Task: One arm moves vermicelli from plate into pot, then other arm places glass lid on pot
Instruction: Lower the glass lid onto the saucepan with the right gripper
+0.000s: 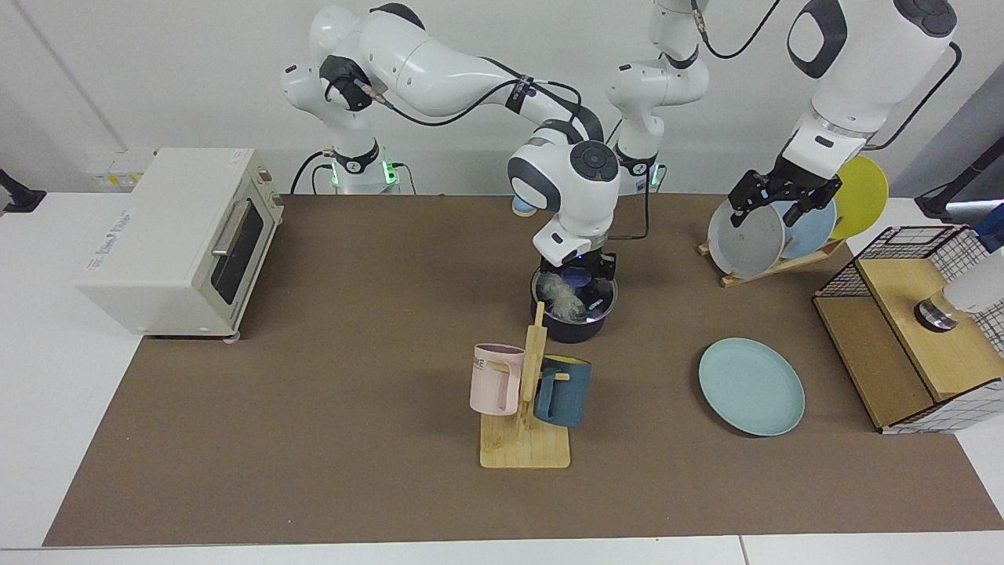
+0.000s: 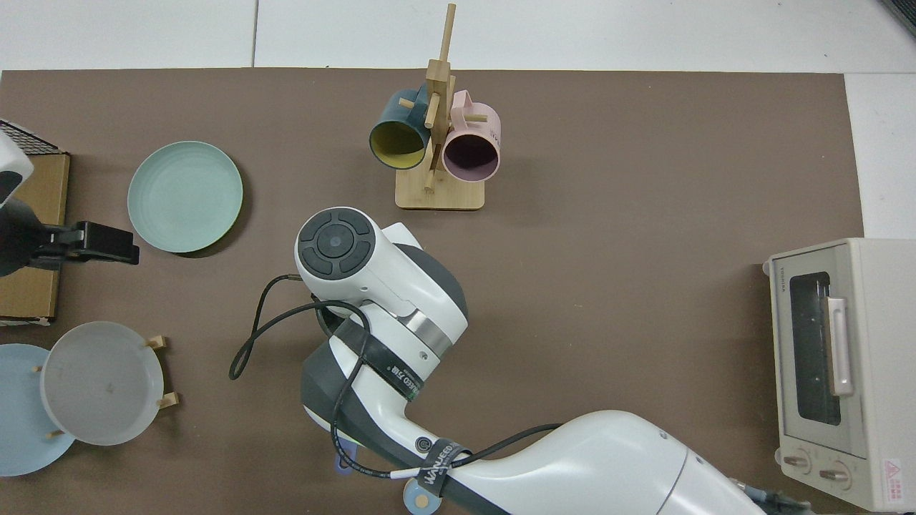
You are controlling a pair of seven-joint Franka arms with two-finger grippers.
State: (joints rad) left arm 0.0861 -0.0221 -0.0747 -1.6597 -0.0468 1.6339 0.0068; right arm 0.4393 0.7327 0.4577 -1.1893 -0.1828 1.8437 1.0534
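The black pot [image 1: 576,329] stands mid-table with the glass lid [image 1: 590,304] resting on it. The white vermicelli [image 1: 561,297] shows through the glass. My right gripper [image 1: 579,275] is at the lid, its fingers closed on the blue knob. In the top view my right arm's wrist [image 2: 336,247] hides the pot and lid, leaving only a bit of the blue-purple handle [image 2: 342,458] visible. The teal plate [image 1: 751,386] [image 2: 184,197] lies bare. My left gripper [image 1: 773,205] [image 2: 114,243] waits open and holds nothing, in front of the plate rack.
A wooden mug tree [image 1: 525,408] with a pink and a dark blue mug stands just in front of the pot. A toaster oven [image 1: 180,235] sits at one end. The plate rack [image 1: 773,235] and a wire-sided wooden box [image 1: 910,329] stand at the other.
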